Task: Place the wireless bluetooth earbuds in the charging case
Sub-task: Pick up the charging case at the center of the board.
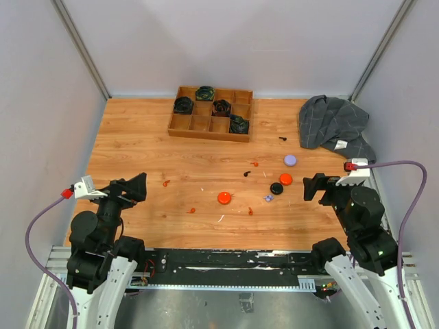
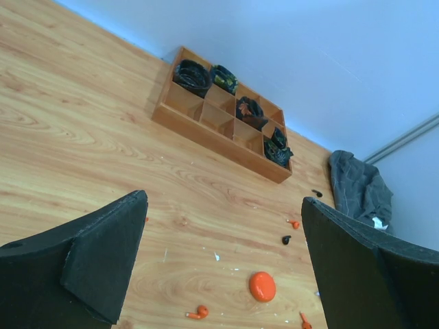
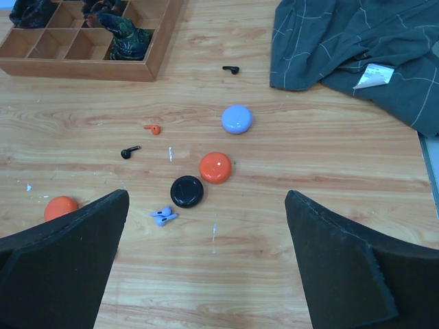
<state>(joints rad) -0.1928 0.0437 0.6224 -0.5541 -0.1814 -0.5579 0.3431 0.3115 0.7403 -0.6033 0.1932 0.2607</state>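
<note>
Across the whole view lies the brown wood-grain table (image 1: 151, 147), and at its far edge sits the shallow wooden tray with square compartments (image 1: 206, 135), four of them holding dark bundled items that are too small to identify. Right of the tray, in the far right corner, a crumpled grey checked cloth with a white label (image 1: 333, 123) lies on the wood. Near the front edge the left gripper (image 1: 139, 186) and the right gripper (image 1: 312, 186) hang at opposite sides of the table, each with its black jaws spread wide and nothing between them. Between the arms are four round puck-like cases: one orange case (image 1: 224, 198) alone near the middle, a second orange case (image 1: 286, 179) touching or just beside the black case (image 1: 276, 188), and the pale lavender case (image 1: 291, 160) a little beyond them. None of the wireless bluetooth earbuds is in a case; they are scattered loose on the wood: a lavender pair (image 1: 268, 198) just beside the black case, one black earbud (image 1: 247, 173) near the middle, another black earbud (image 1: 282, 138) near the cloth, and orange-red earbuds (image 1: 166, 183) scattered around the lone orange case, with thin white slivers (image 1: 221, 218) among them
</note>
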